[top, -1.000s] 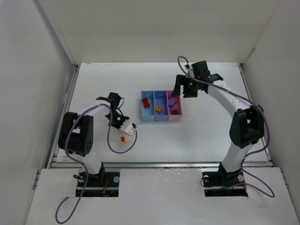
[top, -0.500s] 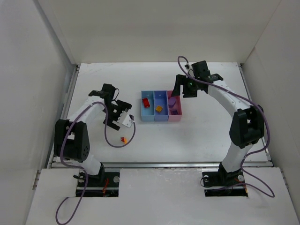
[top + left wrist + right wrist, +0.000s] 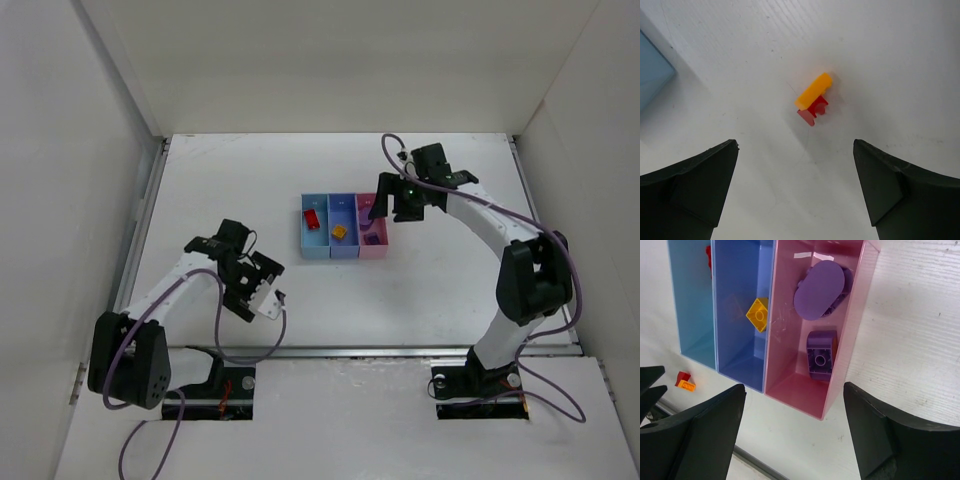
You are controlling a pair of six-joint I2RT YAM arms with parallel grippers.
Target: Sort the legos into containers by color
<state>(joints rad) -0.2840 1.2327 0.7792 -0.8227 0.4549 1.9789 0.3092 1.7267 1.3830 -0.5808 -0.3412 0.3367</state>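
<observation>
A yellow-orange lego (image 3: 813, 91) stuck to a red lego (image 3: 812, 111) lies on the white table, just ahead of my left gripper (image 3: 795, 144), which is open and empty above it. In the top view that gripper (image 3: 262, 290) hides the pair. The containers sit in a row: light blue (image 3: 316, 246), periwinkle (image 3: 344, 210), pink (image 3: 372, 250). A red lego (image 3: 312, 219) is in the light blue one, a yellow lego (image 3: 758, 315) in the periwinkle one, and a purple brick (image 3: 820, 354) with a rounded purple piece (image 3: 819, 290) in the pink one (image 3: 790, 375). My right gripper (image 3: 794, 387) hangs open over the pink bin's near end.
White walls enclose the table on the left, back and right. A metal rail (image 3: 340, 350) runs along the near edge. Purple cables (image 3: 255, 340) loop off both arms. The right wrist view also catches the red-and-orange pair (image 3: 685, 381) beside the left fingertips (image 3: 650, 385).
The left gripper has opened, risen a little and moved over the red-and-orange pair. The pair has stayed on the table. The right gripper has sunk slightly toward the pink bin.
</observation>
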